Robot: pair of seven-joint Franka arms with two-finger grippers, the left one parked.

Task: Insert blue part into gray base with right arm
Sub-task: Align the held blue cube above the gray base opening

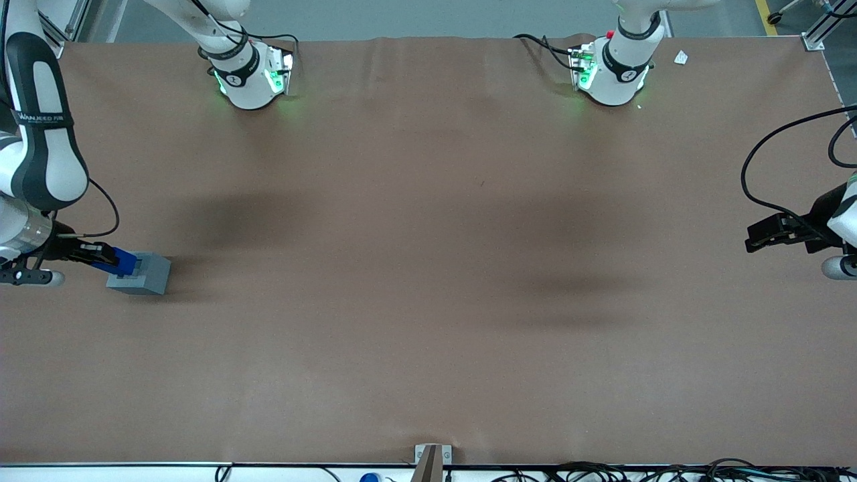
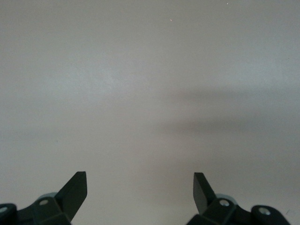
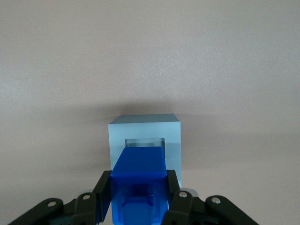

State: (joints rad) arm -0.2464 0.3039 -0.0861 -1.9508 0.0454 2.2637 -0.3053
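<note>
The gray base [image 1: 142, 274] [image 3: 145, 133] stands on the brown table at the working arm's end, its square recess facing up. Just above it sits the blue part [image 1: 119, 262] [image 3: 138, 183], upright, with its lower end at the mouth of the recess. The right arm's black gripper [image 1: 100, 257] [image 3: 139, 185] is shut on the blue part, one finger pressed against each side. The white right arm [image 1: 37, 134] rises above it at the table's end. How deep the blue part reaches into the recess is hidden.
Two white robot bases with green lights [image 1: 251, 73] [image 1: 612, 70] stand along the table's edge farthest from the front camera. A small metal bracket [image 1: 432, 458] sits at the nearest edge. Cables [image 1: 636, 472] run along that edge.
</note>
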